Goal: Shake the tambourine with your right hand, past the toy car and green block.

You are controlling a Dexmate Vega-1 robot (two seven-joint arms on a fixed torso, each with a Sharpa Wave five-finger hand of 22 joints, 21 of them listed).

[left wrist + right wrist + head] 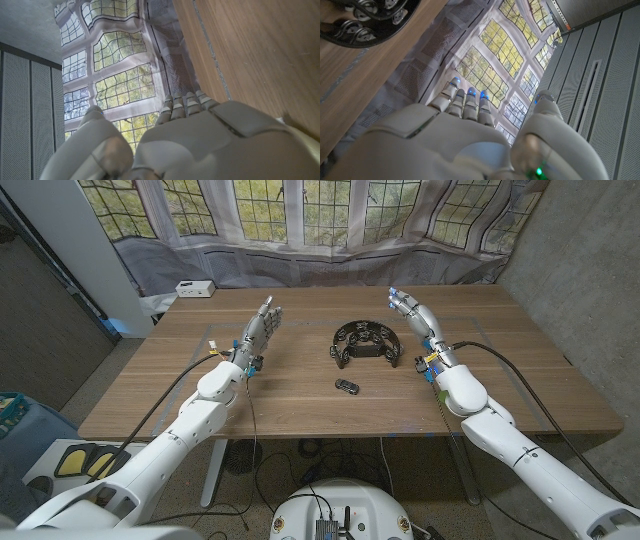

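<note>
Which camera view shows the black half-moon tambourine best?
The head view: the whole black half-moon tambourine lies on the wooden table. The right wrist view catches only part of its rim and jingles.

Toy car (348,386) lies before tambourine (365,343), between both hands.

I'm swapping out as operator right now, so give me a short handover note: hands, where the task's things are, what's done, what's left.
Left hand: open, empty, raised over the table's left half.
Right hand: open, empty, just right of the tambourine, not touching it.
Tambourine lies at the table's middle; toy car sits nearer the robot, in front of it. A green block seems to sit by the right forearm.
Done: nothing grasped.
Left: grip the tambourine with the right hand and shake it.
</note>
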